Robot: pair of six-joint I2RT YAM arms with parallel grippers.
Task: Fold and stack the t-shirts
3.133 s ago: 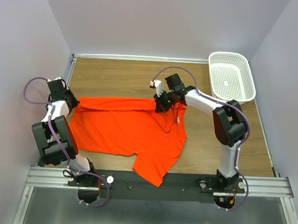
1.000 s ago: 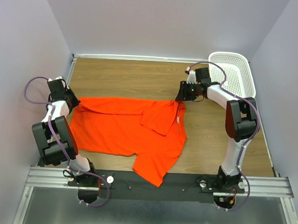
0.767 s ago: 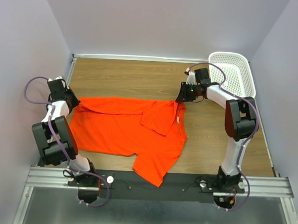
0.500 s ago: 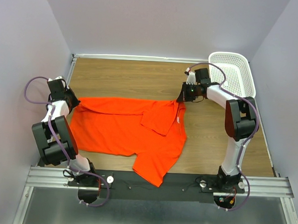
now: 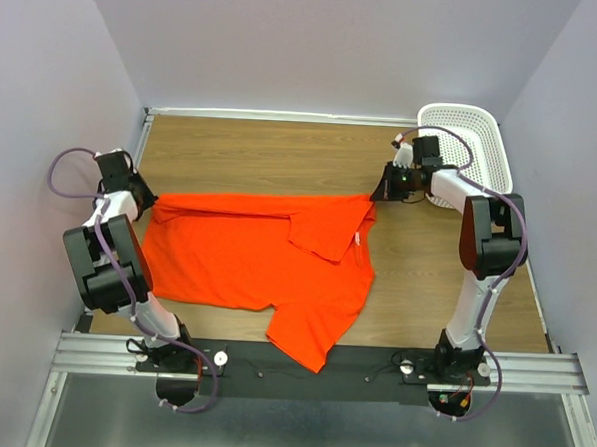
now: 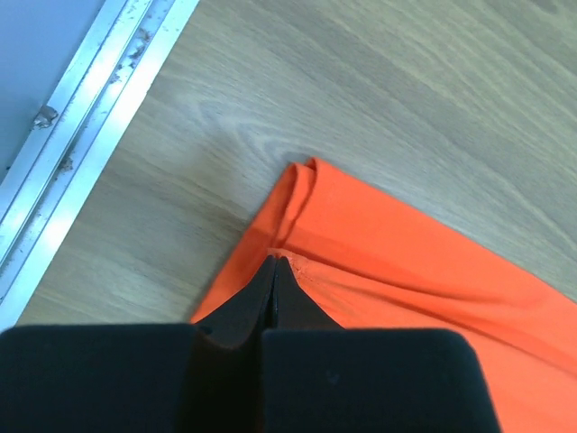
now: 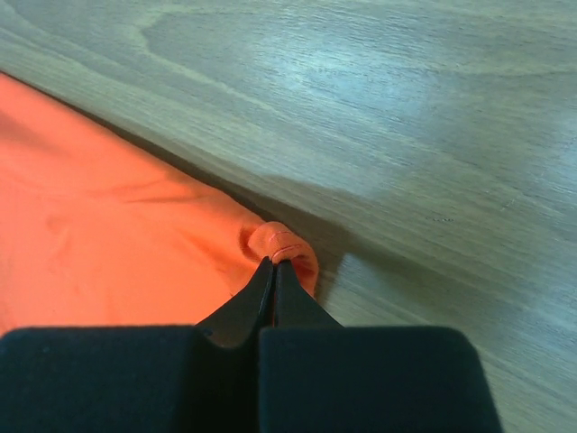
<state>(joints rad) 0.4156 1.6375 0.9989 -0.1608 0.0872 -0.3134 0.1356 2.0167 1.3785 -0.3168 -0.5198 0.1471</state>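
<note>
A bright orange t-shirt (image 5: pixel 257 256) lies spread on the wooden table, one sleeve folded over near its right side and a corner hanging at the front edge. My left gripper (image 5: pixel 144 207) is shut on the shirt's far left corner (image 6: pixel 306 194), its tips (image 6: pixel 274 262) pinching the hem. My right gripper (image 5: pixel 380 195) is shut on the shirt's far right corner, where a small bunch of hem (image 7: pixel 281 244) sits between the tips (image 7: pixel 273 262). The top edge of the t-shirt runs taut between the two grippers.
A white perforated basket (image 5: pixel 463 152) stands at the back right, just behind the right arm. A metal rail (image 6: pixel 86 126) borders the table's left edge close to the left gripper. Bare wood (image 7: pixel 406 108) lies beyond the right gripper.
The right gripper closed on the shirt's right corner and pulled it to the right toward the basket. The left gripper shifted slightly left and back. The shirt's top edge is now stretched straighter.
</note>
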